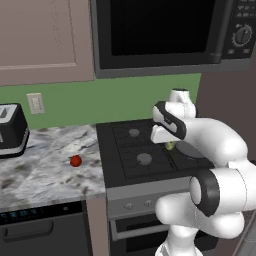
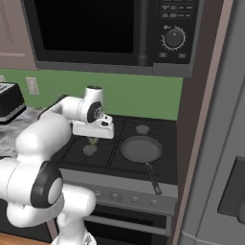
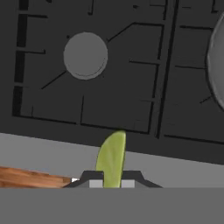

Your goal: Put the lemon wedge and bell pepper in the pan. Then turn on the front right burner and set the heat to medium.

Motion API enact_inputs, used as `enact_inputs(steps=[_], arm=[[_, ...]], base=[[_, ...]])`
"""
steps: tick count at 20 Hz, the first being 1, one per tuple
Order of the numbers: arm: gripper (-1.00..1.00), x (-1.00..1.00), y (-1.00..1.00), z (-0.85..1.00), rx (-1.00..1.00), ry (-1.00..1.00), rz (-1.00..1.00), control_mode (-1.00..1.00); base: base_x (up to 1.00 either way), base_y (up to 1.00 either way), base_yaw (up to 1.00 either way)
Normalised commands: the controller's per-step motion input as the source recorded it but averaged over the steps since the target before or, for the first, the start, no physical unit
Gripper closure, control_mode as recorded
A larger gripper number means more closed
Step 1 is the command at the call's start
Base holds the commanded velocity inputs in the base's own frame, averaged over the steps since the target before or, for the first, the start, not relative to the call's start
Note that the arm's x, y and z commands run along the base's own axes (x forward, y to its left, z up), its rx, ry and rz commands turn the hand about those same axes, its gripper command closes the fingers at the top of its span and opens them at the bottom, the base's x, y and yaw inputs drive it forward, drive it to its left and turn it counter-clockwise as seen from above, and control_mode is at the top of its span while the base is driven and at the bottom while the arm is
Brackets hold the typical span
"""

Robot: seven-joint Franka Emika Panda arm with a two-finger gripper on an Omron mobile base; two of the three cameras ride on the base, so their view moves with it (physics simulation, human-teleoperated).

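Observation:
My gripper point(image 3: 111, 181) is shut on the lemon wedge point(image 3: 112, 156), a pale yellow-green sliver that pokes out between the fingertips. It hangs above the cooktop near the front left burner point(image 3: 85, 55); from the base I see the wedge point(image 1: 170, 145) point(image 2: 93, 140) under the hand. The grey pan point(image 2: 141, 149) sits to the right with its dark handle pointing toward the stove front, and its rim point(image 3: 217, 65) shows in the hand view. The pan covers the front right burner. The red bell pepper point(image 1: 75, 161) rests on the marble counter left of the stove.
A toaster point(image 1: 11, 130) stands at the counter's left. The microwave point(image 2: 110, 33) hangs above the stove. Knobs point(image 2: 115, 195) line the stove front. A tall grey refrigerator point(image 2: 215, 143) borders the stove on the right.

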Motion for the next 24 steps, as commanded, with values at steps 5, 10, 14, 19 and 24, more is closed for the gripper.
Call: enact_inputs(steps=[5,10,14,19,24], arm=[[1.0,0.36,-0.68,0.0,0.01,0.0,0.01,-1.0],[1.0,0.33,-0.61,0.0,0.0,0.0,0.0,-1.0],[1.0,0.22,-0.49,0.0,0.0,0.0,0.0,-1.0],[1.0,0.18,-0.33,-0.07,0.0,0.0,0.0,-1.0],[1.0,0.16,-0.24,-0.17,0.0,0.0,0.0,-1.0]], base=[[0.0,0.0,0.0],[0.0,0.0,0.0],[0.0,0.0,0.0],[0.0,0.0,0.0],[0.0,0.0,0.0]])
